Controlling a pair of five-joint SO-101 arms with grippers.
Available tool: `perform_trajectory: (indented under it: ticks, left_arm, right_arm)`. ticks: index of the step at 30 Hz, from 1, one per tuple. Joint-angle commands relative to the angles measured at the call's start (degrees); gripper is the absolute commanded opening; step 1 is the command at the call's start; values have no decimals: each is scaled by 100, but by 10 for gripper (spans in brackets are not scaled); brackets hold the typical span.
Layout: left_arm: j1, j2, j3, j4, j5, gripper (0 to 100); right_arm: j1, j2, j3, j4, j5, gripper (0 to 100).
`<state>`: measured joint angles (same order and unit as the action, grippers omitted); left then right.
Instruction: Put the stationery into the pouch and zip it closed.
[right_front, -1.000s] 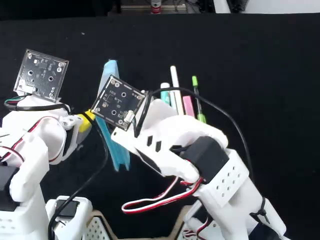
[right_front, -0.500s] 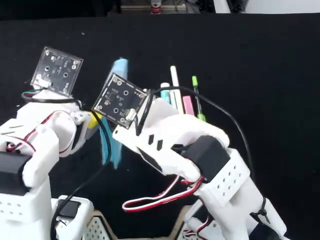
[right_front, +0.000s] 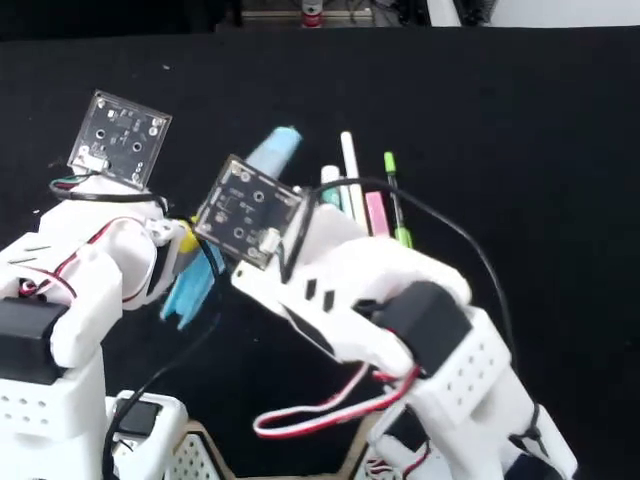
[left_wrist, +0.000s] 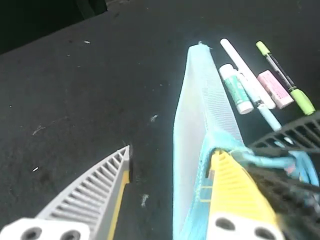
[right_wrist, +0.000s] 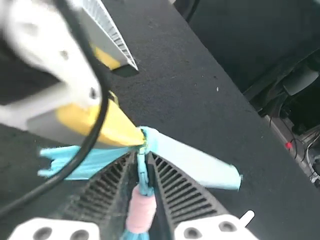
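From above, the pouch (right_front: 187, 290) hangs between the two arms over the black table (right_front: 520, 150), and the stationery (right_front: 352, 185) lies just beside it. It looks light and limp, a thin blue mesh that folds easily.

In the left wrist view, the left gripper (left_wrist: 172, 152) stands wide, with one yellow finger touching the pouch edge.

In the right wrist view, the right gripper (right_wrist: 143, 157) is narrow and pinches the zip cord (right_wrist: 144, 185) with its pink bead. I think this cord is the good place to pull.

Arms (right_front: 340, 270): white moulded shells | wrist boards (right_front: 120, 138): dark squares, corner screws | cables (right_front: 330, 405): black, red-and-white | left tool (left_wrist: 171, 150): yellow, grey ribbed | right tool (right_wrist: 142, 156): black ribbed
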<state>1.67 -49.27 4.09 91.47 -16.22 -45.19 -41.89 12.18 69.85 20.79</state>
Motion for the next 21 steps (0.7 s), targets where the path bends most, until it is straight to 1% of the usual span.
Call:
perform_trajectory:
  ticks: [1,6,10,15,21]
  left_arm:
    - [-66,-26,-48,-97,18,253]
    - [-48,9,-31,-70,299,253]
    - [-92,-53,-40,-26,316,253]
    - [-92,-62,-391,334,308,253]
    - [-92,0,-374,185,334,253]
  right_arm:
    - [-62,-347,-22,97,9,11]
    - [-53,-365,110,325,9,11]
    - [-26,-365,224,167,18,11]
    - [-26,-356,224,-35,18,11]
    - [-35,-356,233,264,18,11]
